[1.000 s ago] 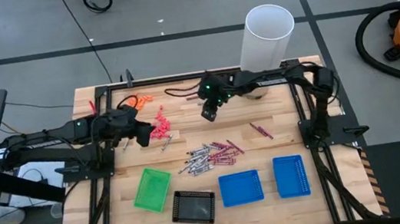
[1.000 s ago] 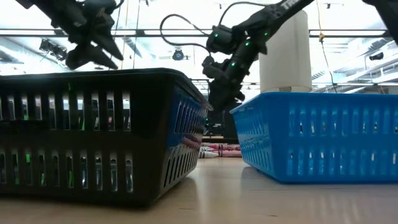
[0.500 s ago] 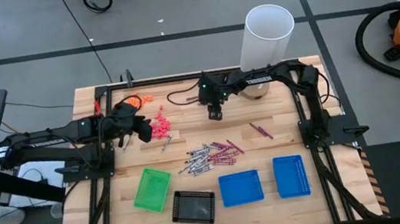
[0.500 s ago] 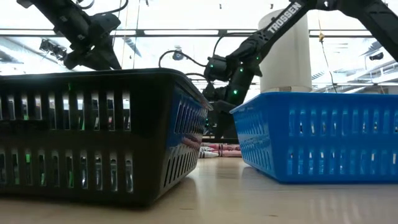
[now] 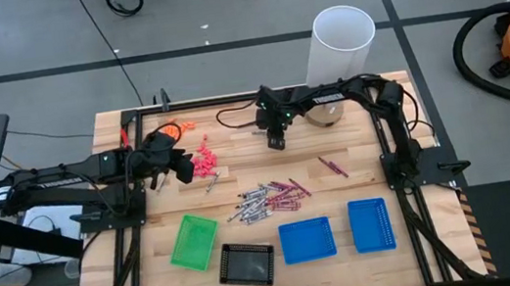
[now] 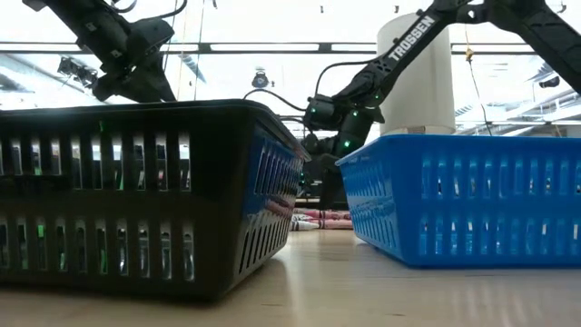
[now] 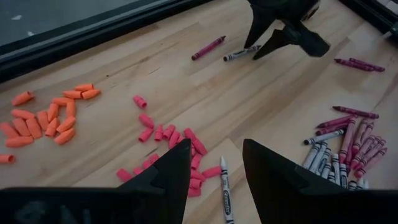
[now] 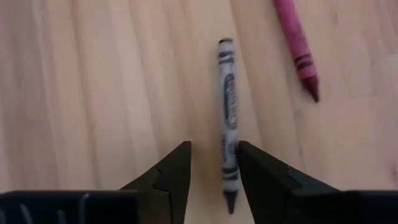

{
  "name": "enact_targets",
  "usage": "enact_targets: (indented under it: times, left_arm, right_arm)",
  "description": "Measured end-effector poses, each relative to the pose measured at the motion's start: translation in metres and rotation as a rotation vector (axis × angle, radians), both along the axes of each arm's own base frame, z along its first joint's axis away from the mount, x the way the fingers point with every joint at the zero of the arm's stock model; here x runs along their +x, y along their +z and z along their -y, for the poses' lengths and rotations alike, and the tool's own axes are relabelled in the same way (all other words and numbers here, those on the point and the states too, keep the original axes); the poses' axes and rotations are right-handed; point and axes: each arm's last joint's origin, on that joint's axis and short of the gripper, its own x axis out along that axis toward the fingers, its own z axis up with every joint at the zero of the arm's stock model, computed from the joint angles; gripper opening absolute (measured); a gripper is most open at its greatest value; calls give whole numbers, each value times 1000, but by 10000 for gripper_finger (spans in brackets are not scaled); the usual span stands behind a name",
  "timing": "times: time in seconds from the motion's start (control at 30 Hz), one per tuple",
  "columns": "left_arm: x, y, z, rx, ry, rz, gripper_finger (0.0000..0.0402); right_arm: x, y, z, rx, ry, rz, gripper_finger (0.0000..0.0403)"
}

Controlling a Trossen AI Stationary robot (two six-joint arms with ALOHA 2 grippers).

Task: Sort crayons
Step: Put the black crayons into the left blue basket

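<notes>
- Near edge of table, four small trays in a row: green tray [image 5: 194,241], black tray [image 5: 246,263], wide blue tray [image 5: 306,240], narrow blue tray [image 5: 370,224]. Nothing shows inside any of them from above.
- Just beyond the trays, mid-table: pile of crayons [image 5: 270,200], maroon and grey-white mixed, too tangled to count. Two maroon crayons [image 5: 332,166] lie apart, toward the right arm's base.
- Left gripper [image 7: 214,163] hangs over the pink bits [image 5: 204,161], fingers spread, holding nothing; one grey-white crayon [image 7: 224,198] lies on the wood between the fingertips.
- Orange bits [image 5: 180,127] sit past the pink ones, by the far left corner.
- Right gripper [image 8: 210,163] is low over the far middle of the table, fingers parted and empty. A grey crayon [image 8: 228,121] lies lengthwise in the gap, nearer one finger; contact unclear. One maroon crayon [image 8: 296,44] just beside.
- Far edge: tall white tube [image 5: 341,47], upright.
</notes>
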Motion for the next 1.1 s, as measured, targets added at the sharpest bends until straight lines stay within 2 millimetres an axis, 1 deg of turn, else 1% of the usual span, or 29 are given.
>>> enact_targets:
  times: [0.17,0.4,0.47,0.63,0.83,0.93,1.1]
  left_arm:
    - [0,0,0,-13,-10,4,155]
    - [0,0,1,-21,-18,4,155]
    - [0,0,1,-21,-17,5,155]
    - [1,0,1,-33,-30,7,155]
    - [0,-1,1,-39,-36,5,155]
    - [1,-1,2,-55,-58,5,155]
    - [2,-2,6,-152,-152,16,155]
  right_arm:
    - [0,-2,0,3,-7,-7,107]
    - [0,-3,-1,11,-4,-18,34]
    - [0,-2,-2,10,-2,-20,20]
    - [3,6,-6,25,5,-42,22]
    - [15,29,-9,21,7,-20,30]
    - [23,41,-18,32,8,-19,30]
    - [38,71,-38,99,-68,-16,30]
